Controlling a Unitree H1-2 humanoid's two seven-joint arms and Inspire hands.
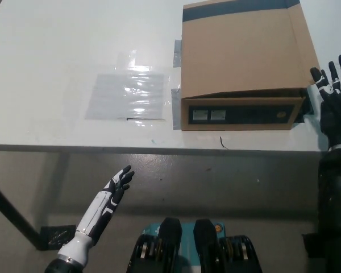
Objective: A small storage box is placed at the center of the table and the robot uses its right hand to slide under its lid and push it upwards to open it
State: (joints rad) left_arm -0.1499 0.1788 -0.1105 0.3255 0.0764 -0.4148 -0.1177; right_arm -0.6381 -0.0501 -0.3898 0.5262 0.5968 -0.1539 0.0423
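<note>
head view | cardboard box [244, 62] at upper right on white tabletop [57, 57], lid down | right hand [333, 94] at right edge just beside box's lid corner, fingers spread, holding nothing | left hand [118, 183] rests lower left below tabletop edge, fingers loosely apart, empty

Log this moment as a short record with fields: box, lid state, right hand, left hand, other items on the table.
box: cardboard storage box on the white table, right of centre in the head view
lid: brown lid down, covering the box, its front edge just above the front face, a narrow gap between
right hand: black right hand open, fingers spread, beside the lid's right front corner; contact cannot be told
left hand: white left hand open, resting below the table edge at lower left
other items: clear plastic sheet flat on the table, left of the box
</note>
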